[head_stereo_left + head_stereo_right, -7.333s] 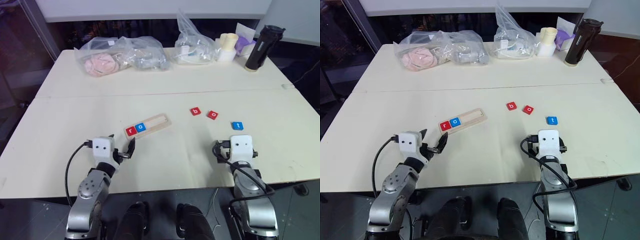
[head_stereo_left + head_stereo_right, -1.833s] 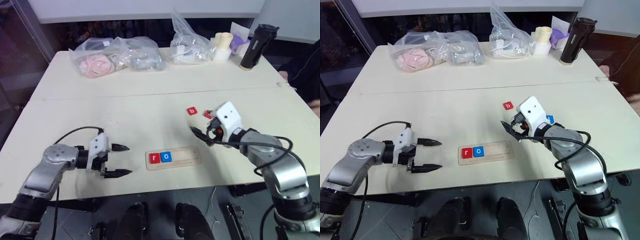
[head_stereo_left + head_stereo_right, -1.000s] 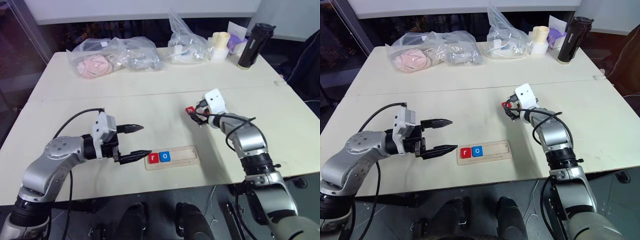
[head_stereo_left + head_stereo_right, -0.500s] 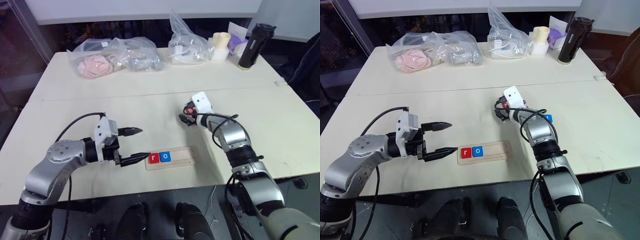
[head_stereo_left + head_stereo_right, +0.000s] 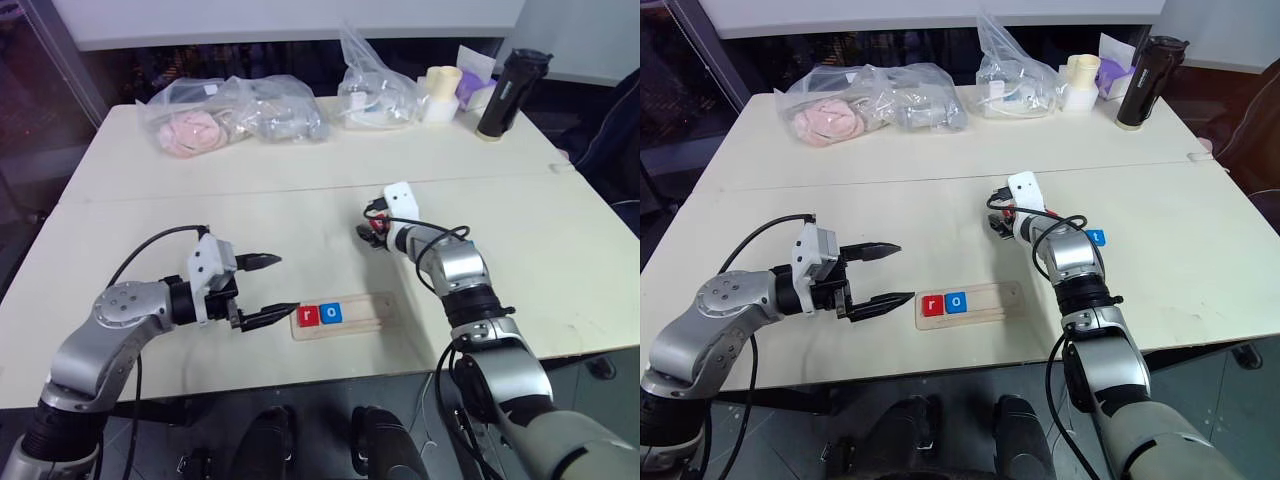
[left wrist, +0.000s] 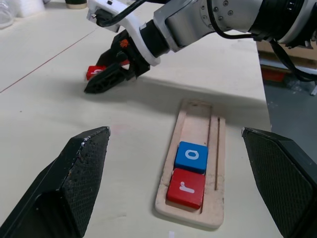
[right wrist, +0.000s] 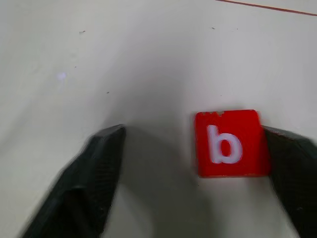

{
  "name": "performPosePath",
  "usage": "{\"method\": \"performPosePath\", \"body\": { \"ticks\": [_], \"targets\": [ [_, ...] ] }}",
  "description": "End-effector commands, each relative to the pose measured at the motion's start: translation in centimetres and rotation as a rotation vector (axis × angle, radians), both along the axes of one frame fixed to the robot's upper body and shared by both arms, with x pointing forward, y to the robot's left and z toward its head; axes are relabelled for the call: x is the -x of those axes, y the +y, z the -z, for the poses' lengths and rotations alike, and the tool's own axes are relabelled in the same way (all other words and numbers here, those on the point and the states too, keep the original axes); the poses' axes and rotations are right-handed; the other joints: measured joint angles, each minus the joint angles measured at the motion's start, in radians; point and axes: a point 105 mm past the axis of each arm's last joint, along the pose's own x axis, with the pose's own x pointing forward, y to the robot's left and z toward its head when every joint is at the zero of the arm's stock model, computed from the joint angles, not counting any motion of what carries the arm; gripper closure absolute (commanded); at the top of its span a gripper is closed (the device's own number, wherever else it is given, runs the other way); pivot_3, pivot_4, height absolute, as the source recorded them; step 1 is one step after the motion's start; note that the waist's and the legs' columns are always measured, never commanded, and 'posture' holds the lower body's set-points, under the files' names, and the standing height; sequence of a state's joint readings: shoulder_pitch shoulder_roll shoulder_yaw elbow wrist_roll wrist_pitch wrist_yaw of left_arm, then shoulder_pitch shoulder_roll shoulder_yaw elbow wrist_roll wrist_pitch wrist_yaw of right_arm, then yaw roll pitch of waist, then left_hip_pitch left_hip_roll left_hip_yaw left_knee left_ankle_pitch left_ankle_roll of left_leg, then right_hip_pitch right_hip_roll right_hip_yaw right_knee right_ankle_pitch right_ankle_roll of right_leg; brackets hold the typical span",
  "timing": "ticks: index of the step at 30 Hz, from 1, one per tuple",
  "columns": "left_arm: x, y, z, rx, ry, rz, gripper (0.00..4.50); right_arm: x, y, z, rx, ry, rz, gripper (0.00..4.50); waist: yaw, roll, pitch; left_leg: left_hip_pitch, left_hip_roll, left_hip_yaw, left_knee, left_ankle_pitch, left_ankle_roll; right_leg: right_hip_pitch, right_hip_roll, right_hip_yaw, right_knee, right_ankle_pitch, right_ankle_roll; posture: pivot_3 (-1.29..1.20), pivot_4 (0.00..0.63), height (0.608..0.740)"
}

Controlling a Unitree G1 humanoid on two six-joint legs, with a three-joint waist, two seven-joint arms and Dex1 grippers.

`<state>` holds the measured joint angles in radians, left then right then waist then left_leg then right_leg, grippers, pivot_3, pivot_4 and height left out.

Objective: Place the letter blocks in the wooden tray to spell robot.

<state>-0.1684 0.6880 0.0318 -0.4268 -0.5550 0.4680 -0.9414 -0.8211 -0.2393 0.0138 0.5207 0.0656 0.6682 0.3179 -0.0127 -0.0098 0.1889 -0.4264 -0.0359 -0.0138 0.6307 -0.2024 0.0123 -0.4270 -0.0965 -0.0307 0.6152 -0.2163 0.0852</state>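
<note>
Red b block [image 7: 228, 144], white letter

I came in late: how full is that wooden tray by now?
Partly full. The wooden tray holds the red r block and the blue o block; the remaining groove is bare.

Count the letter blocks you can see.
4. Red r and blue o sit in the wooden tray; red b lies on the table inside the right gripper; blue t beside that arm. Another may be hidden behind it.

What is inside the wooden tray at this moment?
The wooden tray holds a red r block and a blue o block, side by side at one end. The remaining groove is bare wood; nothing in it is covered.
</note>
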Motion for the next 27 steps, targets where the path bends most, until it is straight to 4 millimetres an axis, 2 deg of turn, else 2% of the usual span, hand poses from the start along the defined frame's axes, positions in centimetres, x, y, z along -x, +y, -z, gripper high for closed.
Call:
{"method": "performPosePath", "body": {
  "ticks": [1,2,3,6,8,11,13,16,19,22,27],
  "targets": [
    [0.0,0.1,-0.9,-0.002,-0.053,-0.004,0.0,0.3,-0.4,0.6,-0.001,0.029,0.013,2.42,-0.001,0.0,0.0,0.0,0.0,0.0,0.0,0.0,0.0,0.0,0.0,0.0,0.0,0.0,0.0,0.0,0.15,0.738],
    [-0.1,0.0,-0.9,-0.002,-0.054,-0.005,0.0,0.4,-0.5,0.6,0.002,0.031,0.012,3.03,-0.001,0.0,0.0,0.0,0.0,0.0,0.0,0.0,0.0,0.0,0.0,0.0,0.0,0.0,0.0,0.0,0.15,0.738],
    [-0.2,0.0,-0.9,-0.001,-0.057,-0.005,0.0,0.5,-0.5,0.6,-0.001,0.034,0.012,3.33,-0.001,0.0,0.0,0.0,0.0,0.0,0.0,0.0,0.0,0.0,0.0,0.0,0.0,0.0,0.0,0.0,0.15,0.738],
    [-0.3,-0.2,-0.9,0.004,-0.056,0.001,0.0,1.0,-0.6,0.0,-0.005,0.023,0.002,3.31,0.001,0.0,0.0,0.0,0.0,0.0,0.0,0.0,0.0,0.0,0.0,0.0,0.0,0.0,0.0,0.0,0.15,0.738],
    [-0.3,-0.4,-0.9,0.007,-0.051,0.02,0.0,1.9,-1.2,-1.6,0.005,-0.009,0.003,3.31,0.003,0.0,0.0,0.0,0.0,0.0,-0.001,0.0,0.0,0.0,0.0,0.0,0.0,0.0,0.0,0.0,0.15,0.738],
    [0.0,-0.7,-0.6,0.008,-0.039,0.054,0.0,4.3,-2.4,-4.1,0.017,-0.043,0.007,3.31,0.006,0.001,0.0,-0.001,0.0,0.0,0.0,0.0,0.0,-0.001,-0.001,0.0,-0.001,0.0,0.0,0.0,0.15,0.738],
    [0.2,-0.9,-0.4,0.01,-0.031,0.074,0.0,6.7,-3.5,-4.9,0.042,-0.031,0.013,3.31,0.005,0.001,0.0,-0.002,-0.001,0.0,-0.001,0.0,0.0,-0.001,-0.001,0.0,-0.001,0.0,0.0,0.0,0.15,0.738],
    [0.4,-1.0,-0.2,0.014,-0.021,0.105,0.0,10.5,-5.4,-4.8,0.076,0.032,0.055,3.31,0.005,0.001,0.0,-0.002,0.0,0.0,-0.001,0.0,0.0,-0.002,-0.002,0.0,-0.001,-0.001,0.0,0.0,0.15,0.738],
    [0.4,-1.0,0.0,0.009,-0.02,0.124,0.0,13.4,-6.9,-4.2,0.09,0.088,0.122,3.31,0.003,0.001,0.0,-0.002,0.001,0.0,-0.001,-0.001,-0.001,-0.002,-0.003,0.0,-0.001,-0.001,0.0,0.0,0.15,0.738],
    [0.1,-1.0,0.2,0.001,-0.023,0.134,0.0,15.0,-7.1,-3.3,0.078,0.108,0.139,3.31,0.0,0.001,0.0,-0.002,0.002,0.0,-0.001,-0.002,-0.003,-0.002,-0.003,0.0,-0.002,-0.001,0.0,0.0,0.15,0.738],
    [-0.3,-1.2,0.2,0.003,-0.027,0.155,0.0,16.6,-7.2,-0.2,0.071,0.19,0.21,3.31,0.003,0.001,0.0,-0.003,0.002,0.0,-0.002,-0.002,-0.003,-0.002,-0.003,-0.001,-0.003,-0.001,0.0,0.0,0.15,0.738]
  ]
}}
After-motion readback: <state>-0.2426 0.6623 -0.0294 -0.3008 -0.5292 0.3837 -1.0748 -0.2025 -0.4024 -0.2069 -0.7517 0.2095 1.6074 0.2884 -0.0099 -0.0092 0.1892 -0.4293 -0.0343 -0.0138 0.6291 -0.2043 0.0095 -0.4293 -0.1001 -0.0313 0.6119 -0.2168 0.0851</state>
